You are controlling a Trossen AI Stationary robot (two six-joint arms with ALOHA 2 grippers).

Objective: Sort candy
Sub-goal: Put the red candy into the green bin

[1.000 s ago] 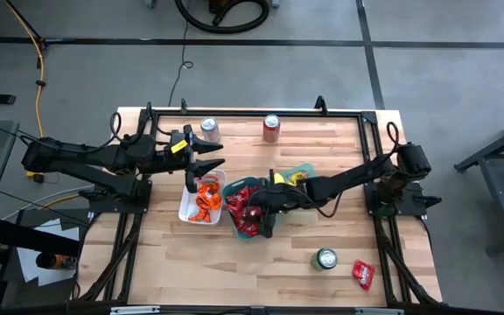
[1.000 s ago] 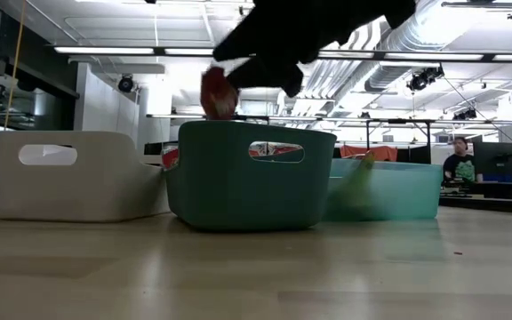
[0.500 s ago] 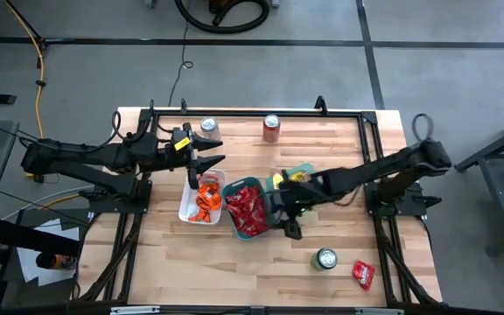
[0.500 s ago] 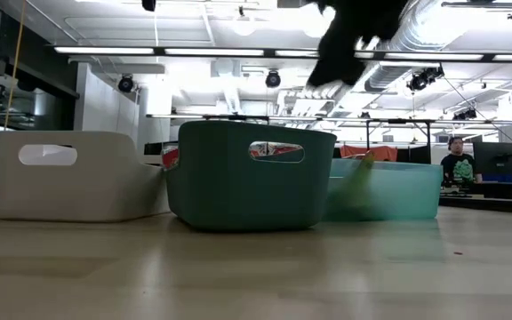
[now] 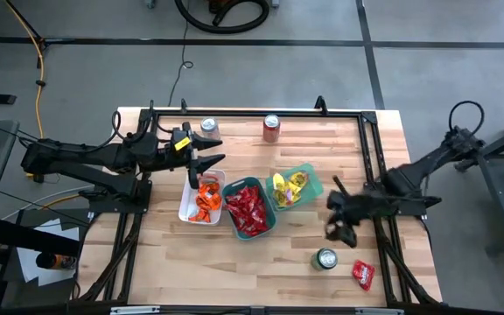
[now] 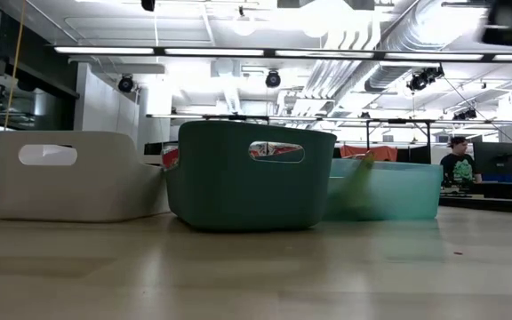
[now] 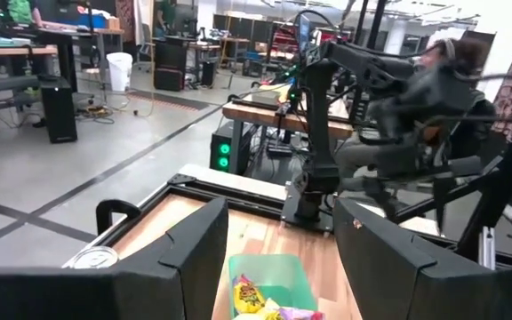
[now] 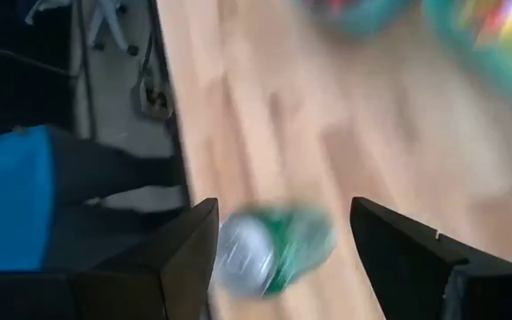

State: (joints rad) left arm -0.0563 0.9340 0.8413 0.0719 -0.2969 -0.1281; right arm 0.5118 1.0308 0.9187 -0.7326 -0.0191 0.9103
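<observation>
Candy (image 5: pixel 363 275), one red packet, lies loose on the tabletop (image 5: pixel 164 254) just beside the green can (image 5: pixel 325 259). Right pincer (image 5: pixel 343 229), spread and empty, hovers near that can, far nearer than the left pincer (image 5: pixel 201 160).

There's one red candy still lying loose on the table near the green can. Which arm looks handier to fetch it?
The right. Its open gripper hovers near the green can and the loose red candy, while the left gripper sits across the table over the white tray.
</observation>
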